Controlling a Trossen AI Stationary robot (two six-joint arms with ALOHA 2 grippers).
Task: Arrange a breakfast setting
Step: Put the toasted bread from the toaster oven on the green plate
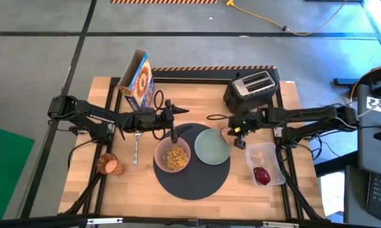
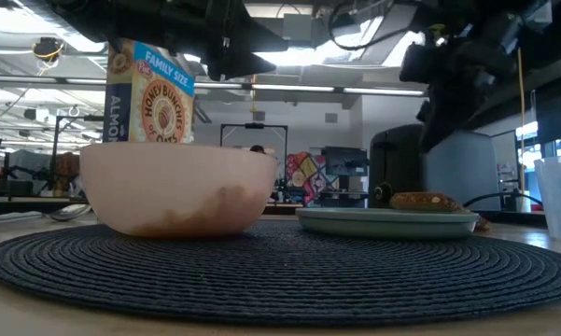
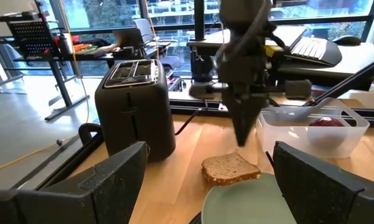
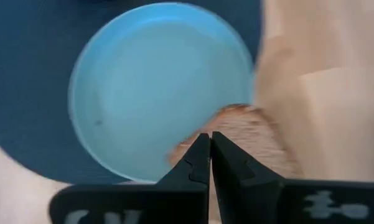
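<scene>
Above the toast slice (image 1: pixel 226 134) (toaster (image 1: pixel 252 88) near), the right end effector (image 1: pixel 239 143) hangs closed, empty.

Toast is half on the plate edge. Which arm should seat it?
Right. The right gripper, shut, hangs directly over the toast slice at the pale green plate rim; the left gripper, open, is over the mat's far side.

- A pink bowl (image 1: pixel 172 156) holding cereal and a pale green plate (image 1: pixel 212 147) are set on the round dark mat (image 1: pixel 191 180).
- A toast slice (image 3: pixel 230 168) is laid against the plate's rim.
- A red fruit (image 1: pixel 261 174) is kept in a clear tub (image 1: pixel 271 155).
- A spoon (image 1: pixel 135 149) and an amber cup (image 1: pixel 109 164) are placed left of the mat.
</scene>
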